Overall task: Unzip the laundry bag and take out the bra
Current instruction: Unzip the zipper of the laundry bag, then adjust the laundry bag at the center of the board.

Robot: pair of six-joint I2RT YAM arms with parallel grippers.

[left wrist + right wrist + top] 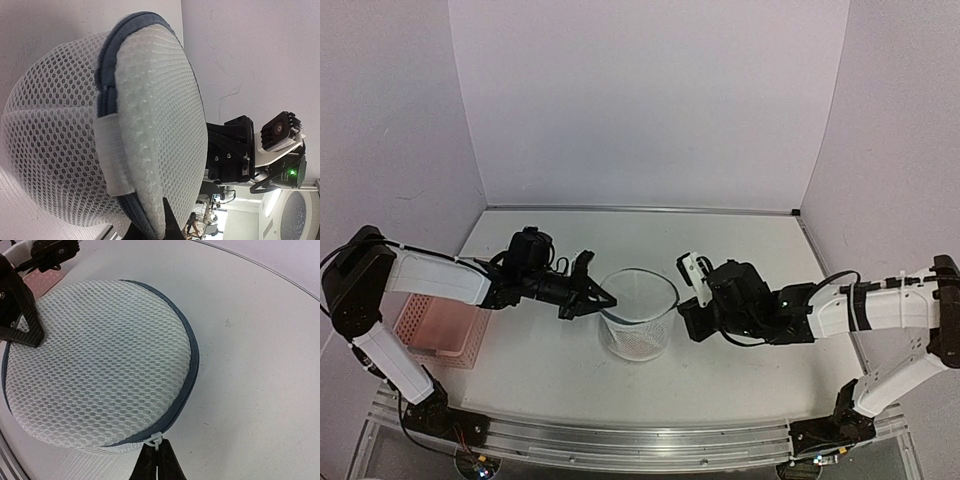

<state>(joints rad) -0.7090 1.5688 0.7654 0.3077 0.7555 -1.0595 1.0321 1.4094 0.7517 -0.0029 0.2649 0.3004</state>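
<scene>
The round white laundry bag [100,365] of blue-grey-edged mesh cloth looked coarse and honeycombed; the white counter [260,370] was smooth and matt.

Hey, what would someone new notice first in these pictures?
A white mesh laundry bag sits mid-table between the two arms. The right arm's jaws are shut on its white zip pull at the right side; the left arm's jaws touch the left rim. A pink basket lies at the far left.

White mesh laundry bag [155,115], blue-grey rim
</scene>
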